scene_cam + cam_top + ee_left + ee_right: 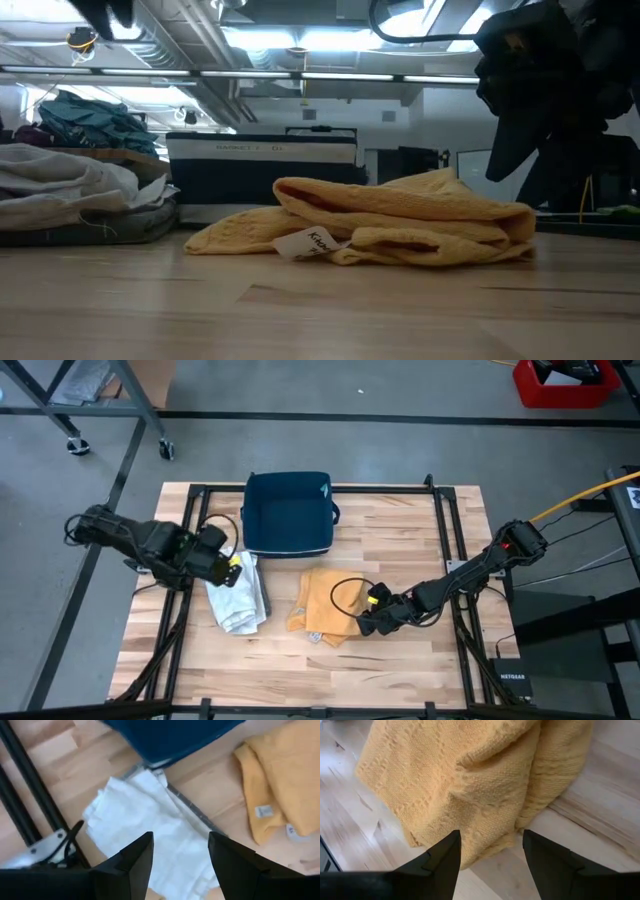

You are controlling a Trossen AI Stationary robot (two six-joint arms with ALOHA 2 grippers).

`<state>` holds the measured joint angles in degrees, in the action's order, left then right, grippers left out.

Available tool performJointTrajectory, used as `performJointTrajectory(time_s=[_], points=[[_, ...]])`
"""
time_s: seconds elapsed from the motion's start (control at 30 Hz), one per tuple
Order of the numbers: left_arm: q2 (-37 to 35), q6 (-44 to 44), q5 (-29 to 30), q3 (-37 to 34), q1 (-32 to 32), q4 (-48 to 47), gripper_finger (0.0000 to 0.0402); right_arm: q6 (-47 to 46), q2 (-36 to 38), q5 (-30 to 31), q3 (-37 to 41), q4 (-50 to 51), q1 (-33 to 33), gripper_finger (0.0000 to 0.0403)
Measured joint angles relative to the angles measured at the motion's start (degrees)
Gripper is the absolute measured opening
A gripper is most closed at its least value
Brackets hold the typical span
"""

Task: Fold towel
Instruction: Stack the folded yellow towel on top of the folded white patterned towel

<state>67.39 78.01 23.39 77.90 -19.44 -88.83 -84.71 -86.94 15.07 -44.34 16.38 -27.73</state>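
Wide shot first: the pale butcher-block wooden surface (400,650) fills the middle of the floor, ringed by a black metal frame (455,550). At its far edge sits the dark navy fabric bin (288,512), square and open-topped. Just in front of it, toward the left, lies the white cloth towel (240,595), folded into a long, fairly flat rectangle. Beside that, near the centre, here is the mustard-yellow knitted towel (322,603), loosely doubled over itself, not squared up, with a small white label (308,242) poking out along its near edge. Now the arms: the left arm reaches in from the left side, and the left tool (234,568) hangs above the upper end of the white towel, fingers spread apart, nothing between them. The right arm stretches in low from the right, and the right tool (364,620) sits at the yellow towel's right-hand edge, its two dark fingers (442,862) parted wide and pointing down at the knit, gripping nothing, the fabric lying loose under the gap.
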Motion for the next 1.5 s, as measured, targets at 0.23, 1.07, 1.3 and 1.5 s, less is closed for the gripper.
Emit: performJointTrajectory(time_s=[0.23, 1.07, 1.3, 1.5], points=[[-2.7, 15.0, 0.0, -9.0, -8.0, -0.5, 0.0181, 0.0, 0.0, 0.0, 0.0, 0.0, 0.0, 0.0216], [2.0, 2.4, 2.4, -35.9, -4.3, 65.5, 0.0181, -8.4, 0.0, 1.0, 0.0, 1.9, 0.0, 0.0216], [9.5, -2.9, 2.3, -36.2, -0.6, 76.6, 0.0181, -14.4, -1.9, 1.3, 0.0, 1.7, 0.0, 0.0216], [16.8, -8.0, -0.6, -36.2, 1.6, 88.4, 0.0181, -19.7, -5.7, 2.1, 0.0, 0.2, 0.0, 0.0216]])
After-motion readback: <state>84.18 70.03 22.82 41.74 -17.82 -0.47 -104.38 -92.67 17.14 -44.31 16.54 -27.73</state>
